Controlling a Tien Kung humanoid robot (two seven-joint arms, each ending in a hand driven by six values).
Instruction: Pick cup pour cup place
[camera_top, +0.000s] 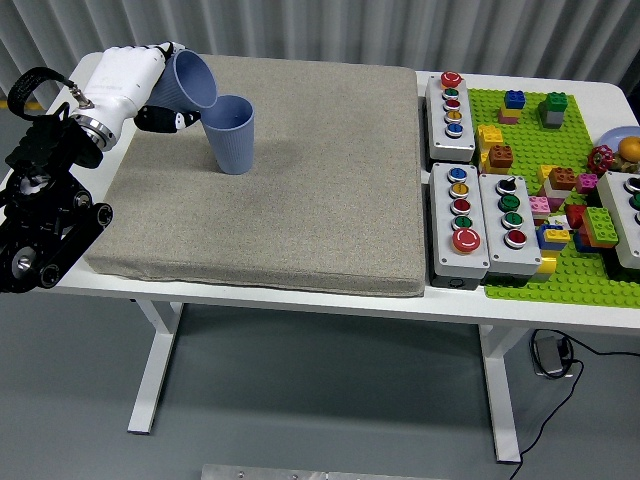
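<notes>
Two blue cups are at the mat's far left. One cup (232, 135) stands upright on the grey mat (300, 200). The other cup (190, 82) is held in the air by my left hand (160, 90), fingers curled round it. It is tipped steeply to the right, its mouth over the upright cup's rim. I cannot see anything coming out of it. The right arm does not show.
Right of the mat stand three grey button boxes (450, 103) (461, 222) (509, 212). Beyond them lies a green baseplate (550, 260) with several loose bricks, another box (625, 215) and a plate (622, 140) at the right edge.
</notes>
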